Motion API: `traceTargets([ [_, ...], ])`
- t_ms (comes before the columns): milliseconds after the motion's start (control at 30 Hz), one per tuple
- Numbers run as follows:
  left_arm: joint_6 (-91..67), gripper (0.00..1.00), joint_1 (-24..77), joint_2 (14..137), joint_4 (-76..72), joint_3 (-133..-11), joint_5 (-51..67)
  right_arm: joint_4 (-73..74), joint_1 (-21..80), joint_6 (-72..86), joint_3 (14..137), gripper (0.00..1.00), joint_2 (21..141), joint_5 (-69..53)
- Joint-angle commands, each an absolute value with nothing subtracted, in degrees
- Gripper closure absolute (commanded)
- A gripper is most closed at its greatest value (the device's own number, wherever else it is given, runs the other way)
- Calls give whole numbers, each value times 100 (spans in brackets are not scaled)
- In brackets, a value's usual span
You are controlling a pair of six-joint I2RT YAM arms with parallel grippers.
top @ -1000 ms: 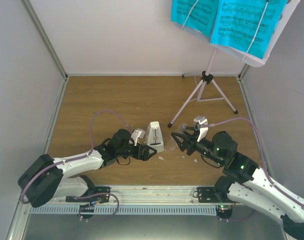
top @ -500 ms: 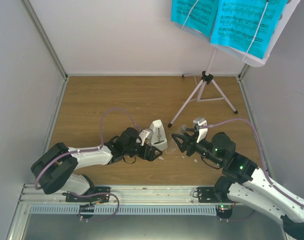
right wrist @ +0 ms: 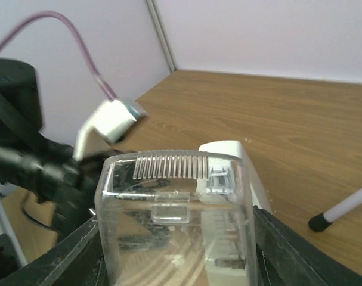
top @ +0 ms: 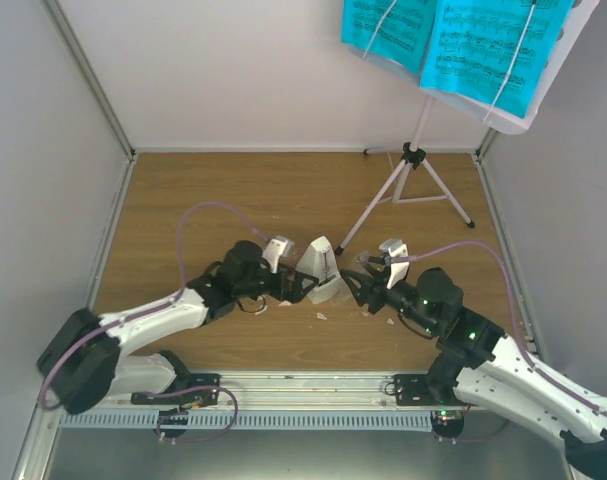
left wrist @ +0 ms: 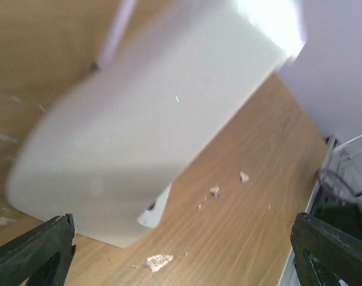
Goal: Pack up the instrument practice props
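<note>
1. Top external: white metronome (top: 321, 270) sits tilted on the table (top: 203, 200), just beside the music stand's (top: 411, 160) near-left foot.
2. Left gripper (left wrist: 181, 247) is spread wide, fingers flanking the metronome without clamping it.
3. Right gripper (right wrist: 178, 256) clamps a clear case (right wrist: 175, 208) near the same foot, with the metronome outside it, just behind.
4. Cyan sheet music (top: 493, 45) is on the stand's plate.

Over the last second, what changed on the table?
The left gripper, jaws open, pushed in against the metronome, which slid toward the right arm and tipped. The right gripper hardly moved, still holding the clear cover. The music stand and cyan pages stayed put.
</note>
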State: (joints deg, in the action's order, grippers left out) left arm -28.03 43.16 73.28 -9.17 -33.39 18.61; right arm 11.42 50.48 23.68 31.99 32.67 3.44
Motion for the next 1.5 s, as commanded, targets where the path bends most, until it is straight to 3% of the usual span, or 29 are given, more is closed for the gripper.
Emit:
traceTargets([
  [0,-2637,1,3672,6396,-217,-3419,2001,101,5115,1813,2936,48,3348,787],
  [200,-1779,1,2103,6586,1412,-4770,3143,-1119,5124,1251,2375,48,3542,1209],
  [367,-1102,1,1347,6814,1507,-5647,3448,-2203,5125,1138,1774,48,3811,1328],
  [467,-955,1,1334,6716,1354,-5750,2889,-2723,5124,1078,1547,48,4036,1333],
  [667,-701,1,1331,5895,338,-4667,1916,-3384,5128,826,1343,48,4550,1248],
  [933,202,1,1330,6110,1060,-5007,802,-4247,5124,693,1319,48,5398,931],
  [1467,117,1,1335,6111,1031,-4913,1094,-5013,5106,703,1279,48,6441,1065],
])
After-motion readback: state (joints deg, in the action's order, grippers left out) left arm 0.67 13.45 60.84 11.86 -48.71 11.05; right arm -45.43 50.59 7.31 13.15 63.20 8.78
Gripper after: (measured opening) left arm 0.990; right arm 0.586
